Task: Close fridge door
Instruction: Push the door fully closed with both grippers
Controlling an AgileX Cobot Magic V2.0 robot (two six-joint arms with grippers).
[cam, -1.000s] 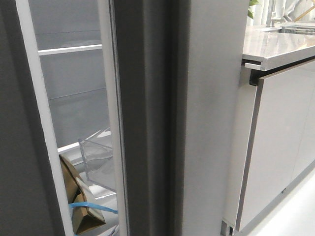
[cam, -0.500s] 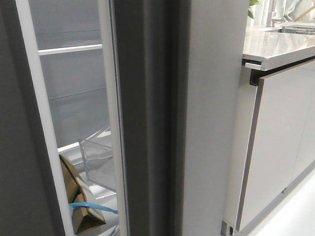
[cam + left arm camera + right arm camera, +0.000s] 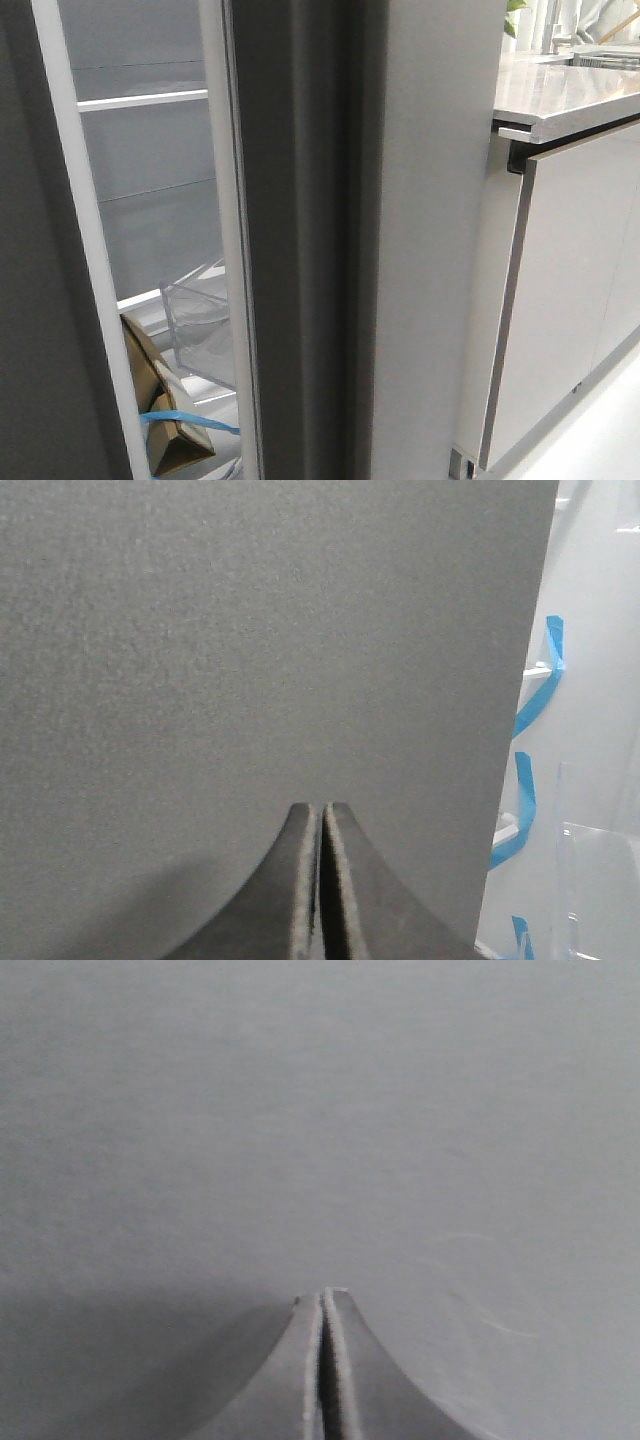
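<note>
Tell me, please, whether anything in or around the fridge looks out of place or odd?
Inside the open fridge, a brown cardboard piece leans askew beside a clear bin, with loose blue tape trailing across it.

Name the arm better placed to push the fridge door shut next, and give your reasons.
Probably right. The left end effector, shut, faces the matte dark fridge door near its free edge, with the fridge interior visible beyond. The right end effector, also shut, faces the paler grey right-hand door, which stands further open.
</note>
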